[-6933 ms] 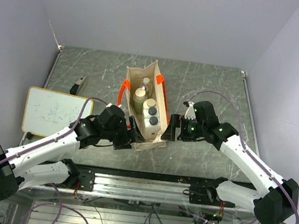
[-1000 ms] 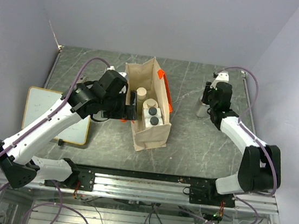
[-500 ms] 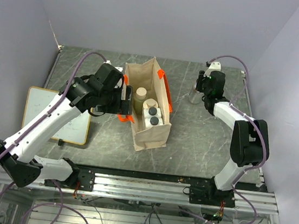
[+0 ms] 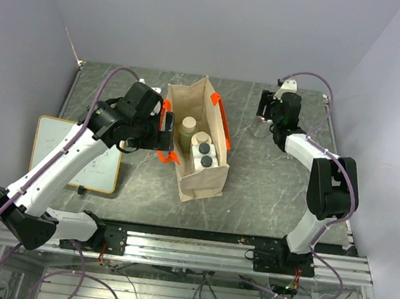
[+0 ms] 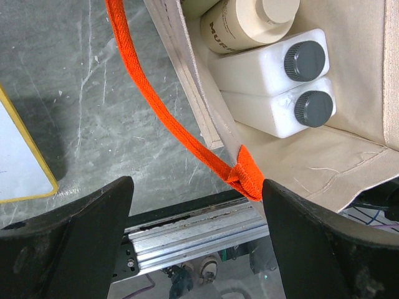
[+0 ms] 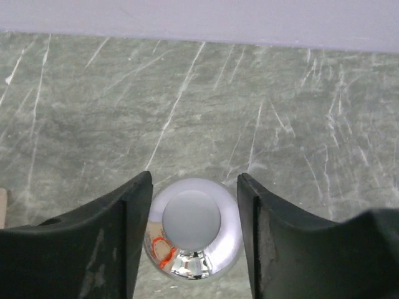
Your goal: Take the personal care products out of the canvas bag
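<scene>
The canvas bag [image 4: 202, 180] stands upright mid-table with its mouth open. Inside are two white squarish bottles with dark caps [image 5: 265, 65] [image 5: 269, 112] and two cream-coloured bottles [image 5: 248, 25]. My left gripper [image 4: 167, 129] [image 5: 196, 185] hovers open just left of the bag, over its orange handle [image 5: 161, 103], with nothing between its fingers. At the far right, my right gripper [image 4: 269, 111] [image 6: 193, 180] is open around a small clear round bottle with a shiny cap [image 6: 192, 229]. That bottle stands on the table, and a thin gap shows beside each finger.
A whiteboard [image 4: 48, 147] lies at the table's left edge, partly under my left arm. A small dark object [image 4: 80, 189] sits just below it. The aluminium rail [image 4: 195, 248] runs along the near edge. The back wall rises close behind my right gripper.
My right jaws have parted from the small round bottle, which now stands on the table at the far right. The left gripper has shifted slightly left, over the orange handle.
</scene>
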Robot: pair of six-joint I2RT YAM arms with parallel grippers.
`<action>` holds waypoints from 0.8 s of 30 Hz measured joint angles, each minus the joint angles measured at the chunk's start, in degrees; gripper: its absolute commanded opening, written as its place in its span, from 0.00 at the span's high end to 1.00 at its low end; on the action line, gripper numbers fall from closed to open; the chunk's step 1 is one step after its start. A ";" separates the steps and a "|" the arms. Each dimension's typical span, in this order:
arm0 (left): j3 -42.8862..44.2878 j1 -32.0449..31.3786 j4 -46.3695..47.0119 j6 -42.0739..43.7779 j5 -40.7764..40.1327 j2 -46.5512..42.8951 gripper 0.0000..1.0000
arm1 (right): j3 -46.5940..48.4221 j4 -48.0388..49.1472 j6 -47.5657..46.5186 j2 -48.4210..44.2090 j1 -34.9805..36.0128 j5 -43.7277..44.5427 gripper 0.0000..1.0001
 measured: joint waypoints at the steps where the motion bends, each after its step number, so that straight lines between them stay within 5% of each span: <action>1: 0.00 0.02 0.04 -0.15 0.17 -0.04 0.06 | 0.28 -0.09 -0.07 -0.22 0.00 0.15 0.27; 11: -2.34 0.13 3.85 -4.39 2.89 -2.47 0.07 | 0.94 -14.38 5.35 -13.66 0.00 3.34 0.01; 24: -9.14 0.20 9.01 -7.04 4.13 -6.14 0.07 | -12.17 -42.88 21.24 -43.98 -0.28 -8.26 0.00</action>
